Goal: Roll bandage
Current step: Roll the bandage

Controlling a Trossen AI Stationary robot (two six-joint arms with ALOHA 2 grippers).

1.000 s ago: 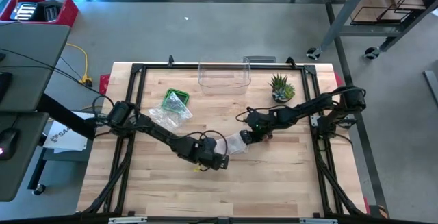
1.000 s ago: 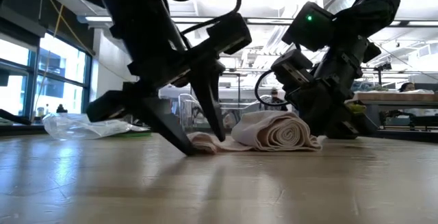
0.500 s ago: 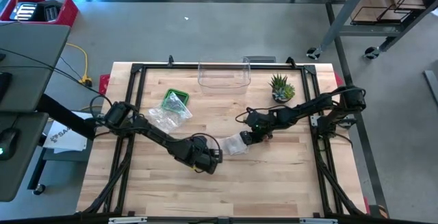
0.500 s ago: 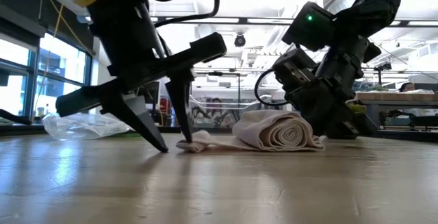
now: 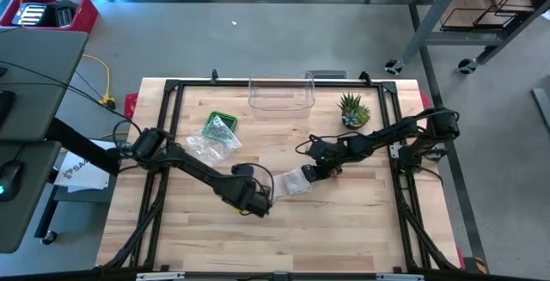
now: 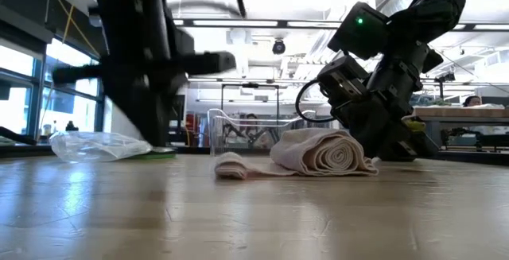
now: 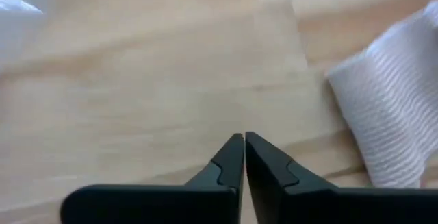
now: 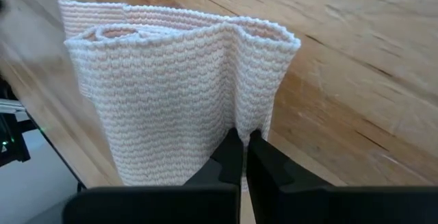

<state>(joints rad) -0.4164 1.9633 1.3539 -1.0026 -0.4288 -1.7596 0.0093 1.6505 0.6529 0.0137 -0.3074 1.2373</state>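
Pinching bandage, right tool, no legible writing

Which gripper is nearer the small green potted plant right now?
Right. The right gripper sits at the rolled white cloth bandage, below-left of the small green potted plant; the left gripper is farther, beyond the bandage's loose end.

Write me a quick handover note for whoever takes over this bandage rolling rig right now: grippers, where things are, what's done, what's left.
Left gripper: shut, empty, just off the bandage's loose tail.
Right gripper: shut on the bandage, pinching the rolled part near mid-table.
Done: most of the bandage is wound into a loose roll lying on the table.
Left: a short flat tail sticks out toward the left arm and needs winding in; the roll looks slack, so it probably wants tightening.
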